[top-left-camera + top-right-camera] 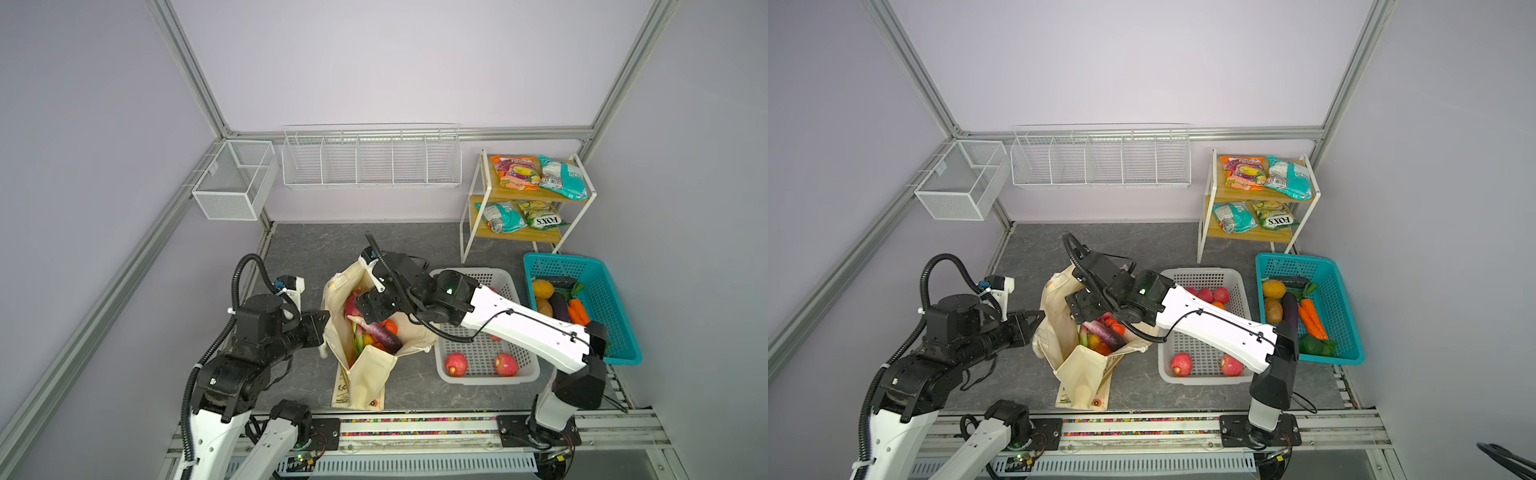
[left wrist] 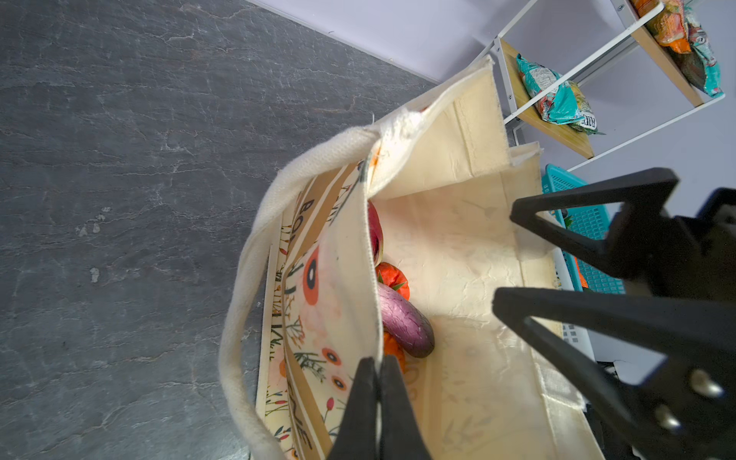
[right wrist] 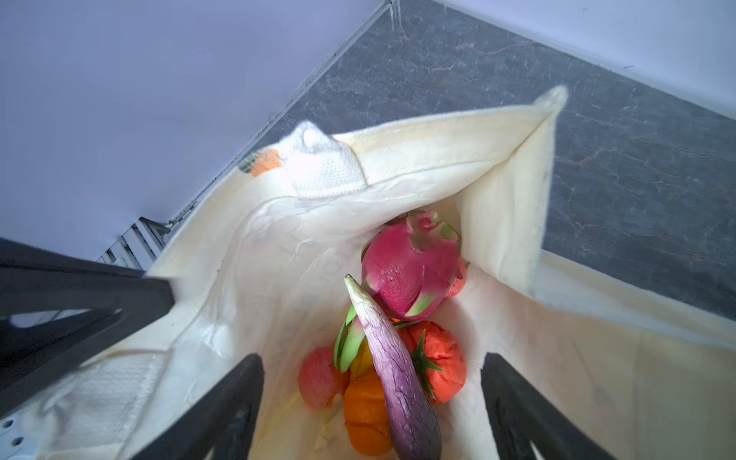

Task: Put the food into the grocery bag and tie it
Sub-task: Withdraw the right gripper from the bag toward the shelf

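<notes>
At mid tabletop point(image 1: 316, 249) the grocery bag point(image 1: 370, 374) stands agape, eggplant point(image 1: 384, 334) and dragon fruit point(image 3: 402, 271) inside. Left pincer point(image 2: 377, 402) is clamped on its rim; right pincer point(image 3: 372, 364) hangs spread wide over the mouth. White basket point(image 1: 486, 379) of apples point(image 1: 456, 364) sits just beside, beneath the right arm.

Cream bag point(image 1: 370, 374), bright produce, grey marbled table point(image 1: 316, 249).

From my seat the bag reads cream inside. Its outside is printed with red-orange flowers and green sprigs around a tan band point(image 2: 314, 215) with dark letters. In it I see a pink dragon fruit point(image 3: 410, 271) tipped green, a purple eggplant point(image 3: 398, 378) streaked white, a red-orange fruit point(image 3: 442, 358) and an orange fruit point(image 3: 366, 414). To the right, red apples point(image 1: 456, 364) lie in the white basket point(image 1: 486, 378). The teal basket point(image 1: 602, 286) farther right holds orange carrots point(image 1: 578, 312). On the far wood-and-white shelf point(image 1: 528, 195) lie an orange packet point(image 1: 515, 172), a teal packet point(image 1: 563, 176) and a green packet point(image 1: 542, 216).
</notes>
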You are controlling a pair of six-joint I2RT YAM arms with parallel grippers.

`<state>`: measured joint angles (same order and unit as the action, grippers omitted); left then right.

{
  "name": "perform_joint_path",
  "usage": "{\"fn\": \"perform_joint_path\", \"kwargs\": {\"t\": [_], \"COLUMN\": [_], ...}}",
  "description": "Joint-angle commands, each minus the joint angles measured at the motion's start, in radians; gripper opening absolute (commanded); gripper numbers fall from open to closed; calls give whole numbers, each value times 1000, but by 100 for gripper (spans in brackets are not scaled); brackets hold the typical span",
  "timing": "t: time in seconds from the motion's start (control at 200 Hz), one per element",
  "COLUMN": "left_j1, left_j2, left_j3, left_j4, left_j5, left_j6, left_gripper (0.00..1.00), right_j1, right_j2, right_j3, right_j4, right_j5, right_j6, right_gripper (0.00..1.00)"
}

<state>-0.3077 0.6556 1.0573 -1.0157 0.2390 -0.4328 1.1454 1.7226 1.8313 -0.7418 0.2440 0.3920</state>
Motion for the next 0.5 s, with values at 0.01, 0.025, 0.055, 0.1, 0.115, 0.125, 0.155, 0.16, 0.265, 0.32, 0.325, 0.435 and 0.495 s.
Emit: {"fn": "perform_joint_path", "kwargs": {"t": [0.01,0.025,0.055,0.1,0.115,0.125,0.155,0.16,0.265,0.32,0.325,0.435,0.495], "left_j1": [0,-1,0,0,-1,-1,0,-1,-1,-1,-1,-1,-1], "left_j2": [3,2,3,2,0,2,1,0,-1,-2,-3,-4,-2], "left_j3": [33,34,35,35,36,36,36,36,36,36,36,35,33], "left_j4": [-34,-33,-33,-33,-31,-32,-32,-32,-35,-36,-36,-34,-31], "left_j5": [-4,-4,-4,-4,-4,-4,-4,-4,-4,-4,-4,-6,-6], "left_j6": [12,11,11,9,8,8,8,7,6,6,6,5,5], "left_gripper": [0,0,0,0,0,0,0,0,0,0,0,0,0], "right_j1": [5,5,5,5,5,7,6,5,3,-2,-3,-24,-48], "right_j2": [-49,-54,-67,-85,-90,-95,-108,-111,-164,-197,-200,-273,-310], "right_j3": [19,19,18,17,16,16,14,14,-6,-29,-31,-92,-130], "right_j4": [-34,-36,-40,-47,-51,-52,-61,-61,-81,-91,-92,-111,-124], "right_j5": [43,48,60,80,86,92,113,116,172,205,207,250,246], "right_j6": [-22,-24,-28,-34,-37,-38,-40,-41,-51,-50,-50,-41,-30], "right_gripper": [88,88,88,88,88,88,88,88,88,88,88,88,88]}}
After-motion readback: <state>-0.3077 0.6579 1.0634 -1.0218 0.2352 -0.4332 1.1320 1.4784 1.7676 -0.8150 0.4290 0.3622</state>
